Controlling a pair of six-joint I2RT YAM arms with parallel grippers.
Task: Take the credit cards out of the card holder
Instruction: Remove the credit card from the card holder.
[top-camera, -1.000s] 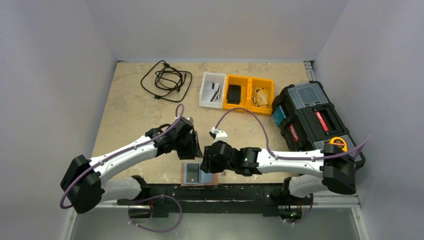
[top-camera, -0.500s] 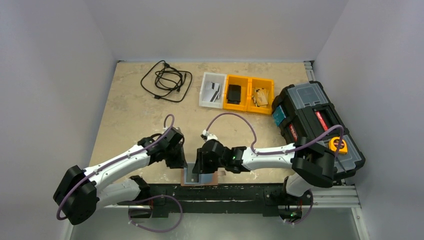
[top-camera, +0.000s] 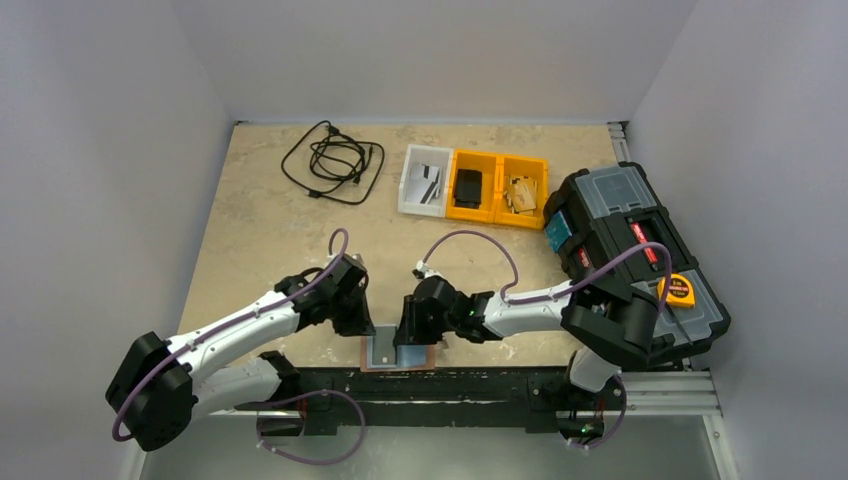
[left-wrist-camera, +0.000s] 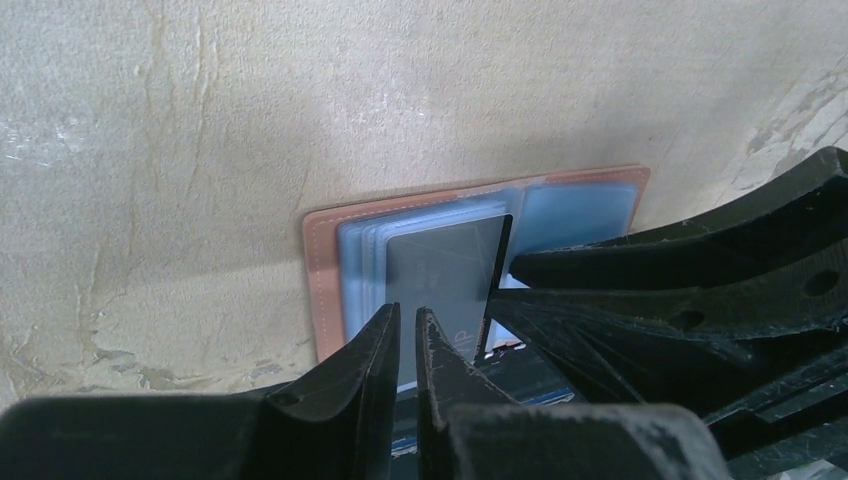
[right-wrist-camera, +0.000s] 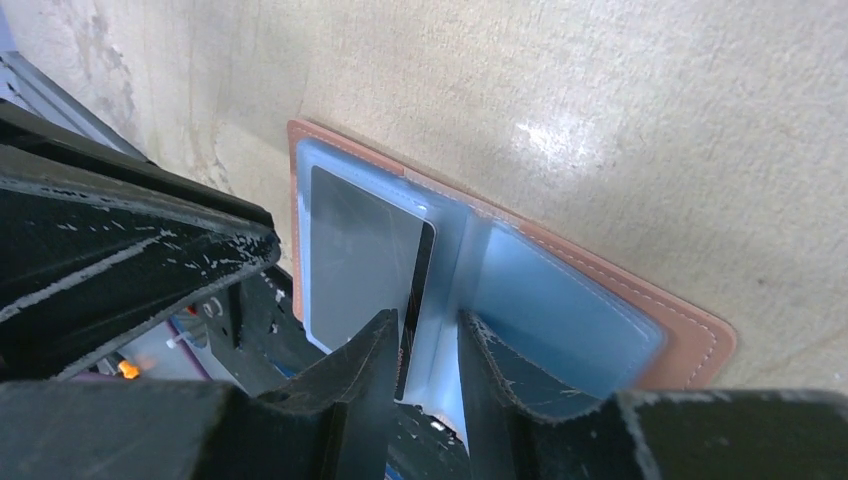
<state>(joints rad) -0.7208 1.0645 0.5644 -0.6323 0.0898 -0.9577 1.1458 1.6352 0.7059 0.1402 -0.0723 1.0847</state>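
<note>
- card holder (left-wrist-camera: 322, 270) is lying open flat, right at the near edge of the worktop (top-camera: 270, 220), between the two arms
- grey card (left-wrist-camera: 445, 265) sits in its left half, on top of the blue-tinted sleeves
- left claw (left-wrist-camera: 407, 325) is almost clenched, just a thin slit, tips at the grey card's left edge; honestly can't tell if it's pinching the card
- right claw (right-wrist-camera: 425, 345) is released, fingers a bit apart, either side of the holder's middle fold
</note>
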